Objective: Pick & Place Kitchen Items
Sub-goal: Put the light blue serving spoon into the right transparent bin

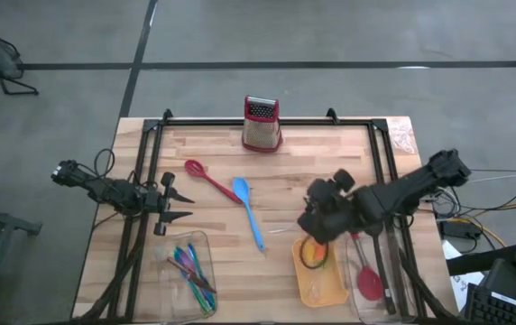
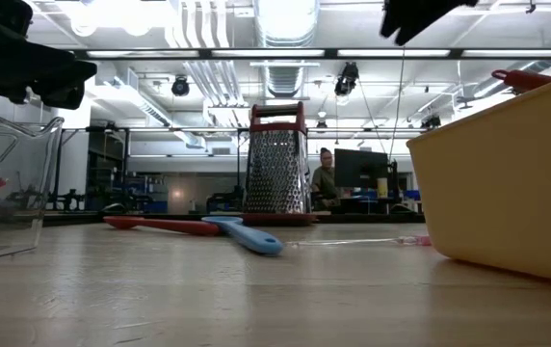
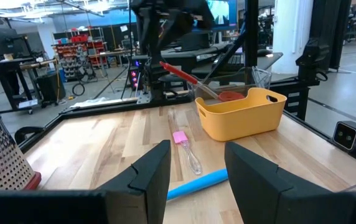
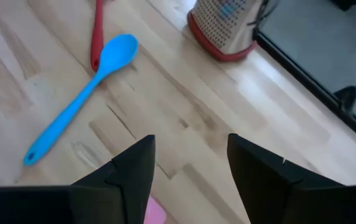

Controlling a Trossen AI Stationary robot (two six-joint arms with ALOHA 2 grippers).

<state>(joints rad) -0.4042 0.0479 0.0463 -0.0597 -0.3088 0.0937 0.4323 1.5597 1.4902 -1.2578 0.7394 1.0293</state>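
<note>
The box grater (image 1: pixel 261 124) stands at the bench's (image 1: pixel 222 212) 12 o'clock edge. The blue spoon (image 1: pixel 248 210) lies mid-bench, its bowl touching the red spoon (image 1: pixel 206 177). The right gripper (image 1: pixel 319 219) hovers at its 3 o'clock, beyond the orange tray (image 1: pixel 319 287), fingers apart and empty. The left gripper (image 1: pixel 175 205) waits at 9 o'clock, fingers spread.

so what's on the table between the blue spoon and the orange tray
In the left wrist view, a clear-handled brush with a pink head lies between the blue spoon and the orange tray.
</note>
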